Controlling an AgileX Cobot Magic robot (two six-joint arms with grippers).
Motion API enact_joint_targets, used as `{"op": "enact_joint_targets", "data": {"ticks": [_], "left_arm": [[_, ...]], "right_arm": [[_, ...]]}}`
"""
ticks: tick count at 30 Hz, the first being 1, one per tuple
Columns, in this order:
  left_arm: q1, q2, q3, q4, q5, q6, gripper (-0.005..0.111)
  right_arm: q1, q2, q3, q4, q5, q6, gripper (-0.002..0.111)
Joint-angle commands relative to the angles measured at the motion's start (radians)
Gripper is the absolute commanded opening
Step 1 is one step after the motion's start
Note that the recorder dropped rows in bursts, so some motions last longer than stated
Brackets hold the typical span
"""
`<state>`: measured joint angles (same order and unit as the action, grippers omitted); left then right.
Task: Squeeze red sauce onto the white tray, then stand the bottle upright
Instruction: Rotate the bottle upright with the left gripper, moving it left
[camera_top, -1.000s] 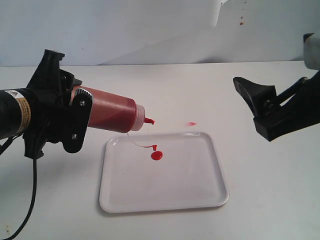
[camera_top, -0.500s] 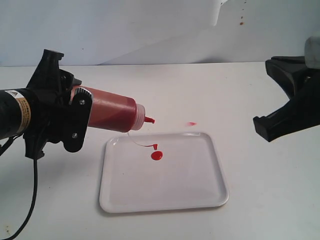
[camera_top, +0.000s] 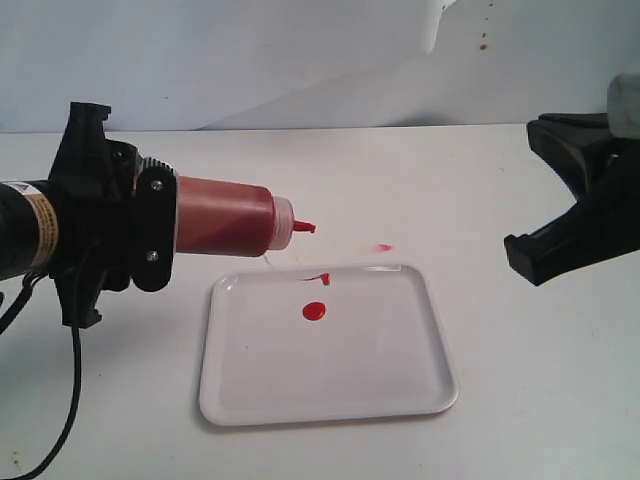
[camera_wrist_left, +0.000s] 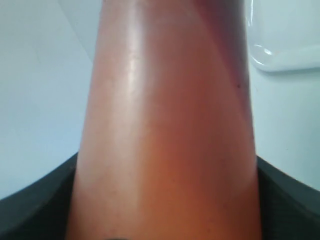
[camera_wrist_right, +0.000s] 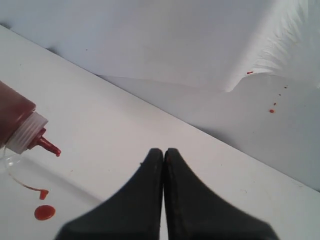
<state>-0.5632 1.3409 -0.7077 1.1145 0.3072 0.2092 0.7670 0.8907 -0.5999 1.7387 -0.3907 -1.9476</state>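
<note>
My left gripper (camera_top: 165, 215) is shut on the bottle (camera_top: 225, 215), holding it about level above the table, its whitish cap and red nozzle (camera_top: 303, 228) over the far left edge of the white tray (camera_top: 330, 375). A round red sauce blob (camera_top: 314, 311) lies on the tray, and a small red smear is on the thin strap hanging from the bottle's cap. In the left wrist view the orange-red bottle (camera_wrist_left: 165, 125) fills the frame between dark fingers (camera_wrist_left: 30, 205), with a tray corner (camera_wrist_left: 285, 45) beyond. My right gripper (camera_top: 540, 130) hangs far right, shut and empty (camera_wrist_right: 164, 152), facing the bottle (camera_wrist_right: 15, 117) and blob (camera_wrist_right: 45, 212).
A red smear (camera_top: 382, 247) marks the table just beyond the tray's far edge. Red splatters (camera_top: 483, 42) dot the white backdrop. A black cable (camera_top: 70, 380) hangs from the left arm toward the front left.
The bottle has tipped up slightly to about level, lifting the nozzle. The right gripper closed a second ago and has since stayed still.
</note>
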Motion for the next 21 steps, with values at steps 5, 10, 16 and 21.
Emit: {"op": "enact_joint_targets", "data": {"ticks": [5,10,16,21], "left_arm": [[-0.006,-0.16,0.013,-0.163,-0.105,-0.031,0.0],[-0.006,-0.208,0.045,-0.163,-0.12,-0.029,0.0],[-0.006,-0.231,0.055,-0.167,-0.123,-0.088,0.0],[-0.006,-0.231,0.055,-0.167,-0.125,-0.152,0.0]], "right_arm": [[0.002,-0.002,0.004,0.003,0.089,-0.006,0.0],[0.002,-0.002,0.004,0.003,0.137,-0.006,0.0],[0.002,-0.002,0.004,0.003,0.194,-0.006,0.0],[0.002,-0.002,0.004,0.003,0.219,-0.006,0.0]]}}
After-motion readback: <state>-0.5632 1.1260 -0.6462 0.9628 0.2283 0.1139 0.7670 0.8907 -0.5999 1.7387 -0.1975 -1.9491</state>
